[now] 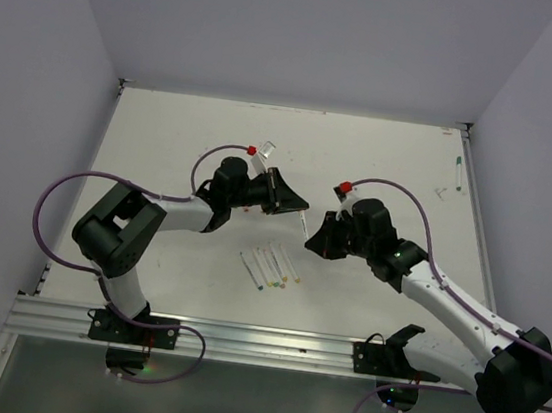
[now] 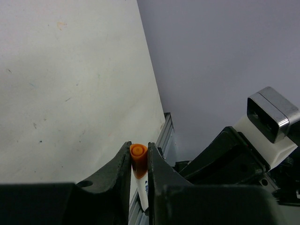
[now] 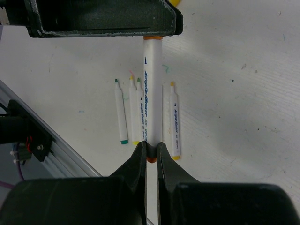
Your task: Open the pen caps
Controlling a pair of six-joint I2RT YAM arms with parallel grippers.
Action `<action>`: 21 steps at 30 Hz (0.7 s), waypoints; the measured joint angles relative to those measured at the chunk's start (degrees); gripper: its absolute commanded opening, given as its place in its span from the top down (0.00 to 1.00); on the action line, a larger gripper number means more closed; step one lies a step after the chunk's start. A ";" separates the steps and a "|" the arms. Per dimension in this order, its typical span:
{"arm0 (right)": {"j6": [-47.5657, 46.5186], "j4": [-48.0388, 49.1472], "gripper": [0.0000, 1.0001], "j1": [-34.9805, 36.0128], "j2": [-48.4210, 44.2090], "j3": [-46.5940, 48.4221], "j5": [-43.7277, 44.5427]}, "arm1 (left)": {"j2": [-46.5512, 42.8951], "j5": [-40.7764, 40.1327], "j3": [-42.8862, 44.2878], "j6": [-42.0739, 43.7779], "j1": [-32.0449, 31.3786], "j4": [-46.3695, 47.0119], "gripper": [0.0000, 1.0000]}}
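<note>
White table [image 1: 162,152] spreads under both arms, which meet above its middle with one pen strung between them. The right gripper [image 3: 151,149] is closed tight on one end of the pen [image 3: 151,93], which hangs above a row of spare pens [image 3: 123,112] lying on the table. The left gripper [image 2: 139,157] has its fingers nearly together, pinching the orange cap [image 2: 138,150] at the pen's other end from both sides. To pull well, I judge the grippers should draw apart straight along the barrel, both grips firm, with no bend or sideways drag. A small twist may free the cap. It is tiny, so a slip is the main risk.
</note>
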 measured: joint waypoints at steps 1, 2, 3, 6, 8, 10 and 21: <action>0.02 0.02 1.00 0.07 0.04 0.00 0.09 | 0.00 0.04 0.00 -0.26 0.00 0.11 0.92; 0.02 0.02 1.00 0.20 0.20 0.00 0.22 | 0.00 0.24 0.00 -0.48 -0.02 0.42 1.00; 0.00 0.02 1.00 0.33 0.28 0.00 0.33 | 0.00 0.31 0.00 -0.63 -0.02 0.74 1.00; -0.11 -0.02 0.77 0.48 0.31 0.00 0.57 | 0.00 0.55 0.00 -0.81 -0.11 1.44 1.00; -0.24 0.00 0.72 0.57 0.35 0.00 0.98 | 0.00 0.68 -0.02 -1.14 -0.11 1.81 1.00; -0.44 -0.02 0.71 0.72 0.68 0.15 1.40 | 0.00 0.87 -0.09 -1.18 -0.11 2.47 1.00; -1.05 2.03 0.89 0.87 10.05 6.38 1.62 | -0.02 1.20 -1.49 -1.27 -0.11 3.43 1.00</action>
